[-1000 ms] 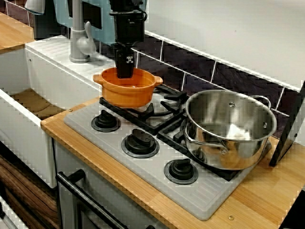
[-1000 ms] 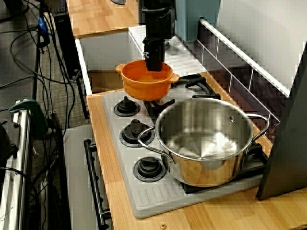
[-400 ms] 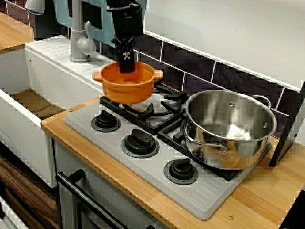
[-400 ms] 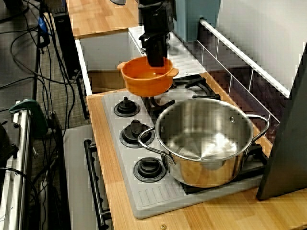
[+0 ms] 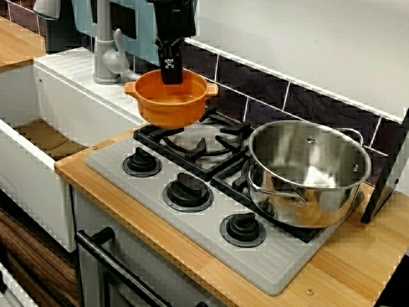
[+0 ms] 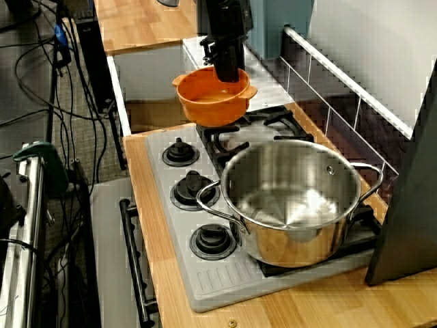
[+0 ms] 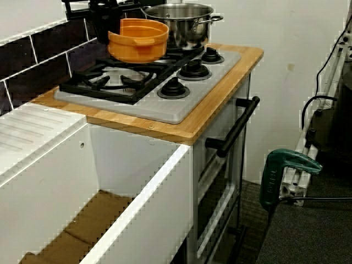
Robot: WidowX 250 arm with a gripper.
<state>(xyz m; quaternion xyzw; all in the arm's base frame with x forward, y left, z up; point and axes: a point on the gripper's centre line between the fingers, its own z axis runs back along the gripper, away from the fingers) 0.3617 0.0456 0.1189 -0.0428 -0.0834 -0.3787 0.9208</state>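
The jaws of the black robot arm [image 5: 174, 22] come straight down from above and pinch the far rim of a round orange pot with two small side handles [image 5: 170, 101]; in the view from the front of the stove one dark finger [image 5: 170, 69] reaches inside the pot against its back wall, while the outer finger is hidden behind the rim; the pot hangs level in the air, clear of the black cast-iron grate [image 5: 192, 146], above the rear burner nearest the sink; in the view from the sink side its base shows well above the grate bars, and nothing shows inside it in the view along the bench

On the burner at the other end of the grate stands a large shiny stainless-steel pot with two loop handles [image 5: 308, 171], upright, well apart from the orange pot; the grate lies on a grey ribbed hob plate [image 5: 275, 265], which carries three round black knobs [image 5: 188, 190] in a row along its front edge; the hob sits on a light wooden bench [image 5: 358, 272]; a deep white sink [image 5: 32, 163] adjoins the bench, with a grey tap [image 5: 105, 54] on the ribbed white drainer behind it; dark glazed tiles [image 5: 319, 102] line the wall behind the stove; a green pistol-shaped corded tool shows beside the oven front in the view from the sink side
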